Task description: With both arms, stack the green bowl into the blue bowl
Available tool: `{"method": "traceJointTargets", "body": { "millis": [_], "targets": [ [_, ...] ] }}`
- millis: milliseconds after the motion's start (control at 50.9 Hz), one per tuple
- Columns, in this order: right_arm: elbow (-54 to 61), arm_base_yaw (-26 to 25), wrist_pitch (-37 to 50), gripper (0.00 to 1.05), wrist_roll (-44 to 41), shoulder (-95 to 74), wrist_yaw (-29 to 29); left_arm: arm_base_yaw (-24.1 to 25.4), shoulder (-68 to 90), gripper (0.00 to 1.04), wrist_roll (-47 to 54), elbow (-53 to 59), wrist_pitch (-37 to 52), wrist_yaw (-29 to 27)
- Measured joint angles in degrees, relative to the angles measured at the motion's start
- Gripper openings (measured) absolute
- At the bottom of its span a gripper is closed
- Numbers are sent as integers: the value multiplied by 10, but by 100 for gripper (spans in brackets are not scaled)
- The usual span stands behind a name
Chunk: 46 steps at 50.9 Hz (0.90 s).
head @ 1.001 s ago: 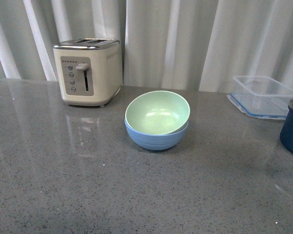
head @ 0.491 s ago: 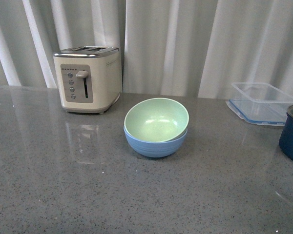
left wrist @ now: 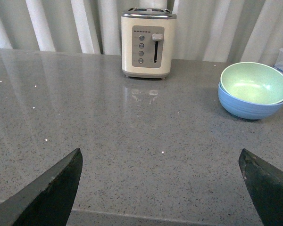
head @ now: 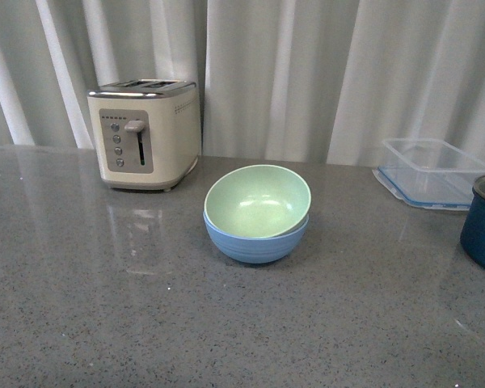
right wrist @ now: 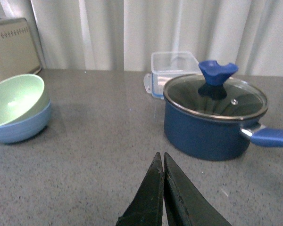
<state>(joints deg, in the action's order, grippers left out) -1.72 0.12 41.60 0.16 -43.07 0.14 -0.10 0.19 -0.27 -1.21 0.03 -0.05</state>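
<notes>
The pale green bowl (head: 257, 200) sits tilted inside the light blue bowl (head: 255, 241) at the middle of the grey counter. Both also show in the left wrist view, green bowl (left wrist: 254, 83) in blue bowl (left wrist: 247, 107), and in the right wrist view, green bowl (right wrist: 13, 99) in blue bowl (right wrist: 20, 128). Neither arm shows in the front view. My left gripper (left wrist: 160, 162) is open and empty over the counter's near edge, far from the bowls. My right gripper (right wrist: 161, 157) is shut and empty, between the bowls and the pot.
A cream toaster (head: 145, 133) stands at the back left. A clear blue-rimmed container (head: 432, 171) sits at the back right. A dark blue lidded pot (right wrist: 214, 117) with a handle stands at the right edge, near my right gripper. White curtains hang behind the counter.
The front view has shifted slightly, so everything sits a little lower in the picture. The bowls stay stacked and still.
</notes>
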Motion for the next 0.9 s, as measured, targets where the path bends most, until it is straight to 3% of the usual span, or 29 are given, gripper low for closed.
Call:
{"method": "traceJointTargets", "body": {
  "millis": [550, 903],
  "targets": [
    [14, 0, -181, 1, 0, 195, 0, 0, 0, 98, 0, 0, 0, 0],
    [14, 0, -253, 1, 0, 269, -1, 0, 0, 98, 0, 0, 0, 0]
  ]
}}
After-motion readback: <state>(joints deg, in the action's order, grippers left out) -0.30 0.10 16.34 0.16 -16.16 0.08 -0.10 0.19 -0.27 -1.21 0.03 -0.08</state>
